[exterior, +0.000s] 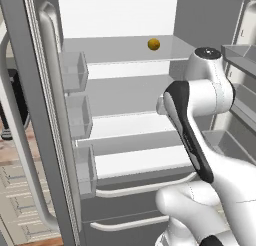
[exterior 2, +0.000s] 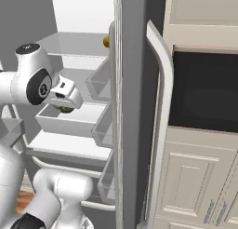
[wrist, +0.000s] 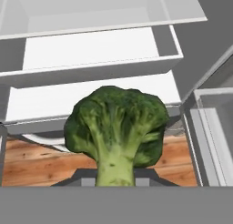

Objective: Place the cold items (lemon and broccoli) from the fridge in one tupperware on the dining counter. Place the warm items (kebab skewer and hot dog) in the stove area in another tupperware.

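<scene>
Fridge (exterior: 125, 90) doors stand wide; tool (exterior 2: 66, 108) grasps broccoli (wrist: 116, 127) before shelf edges.

I'm looking into a home kitchen. A tall grey steel fridge (exterior: 125, 90) stands open in front of me, with white inner shelves (exterior: 135, 162), clear door bins (exterior: 75, 70) and a long bar handle (exterior: 55, 115). In the right base view, cream panelled cabinets (exterior 2: 195, 177) surround a dark built-in appliance (exterior 2: 204, 90), probably an oven or microwave. The hand view catches a wooden floor (wrist: 36, 161) below the shelves.
</scene>
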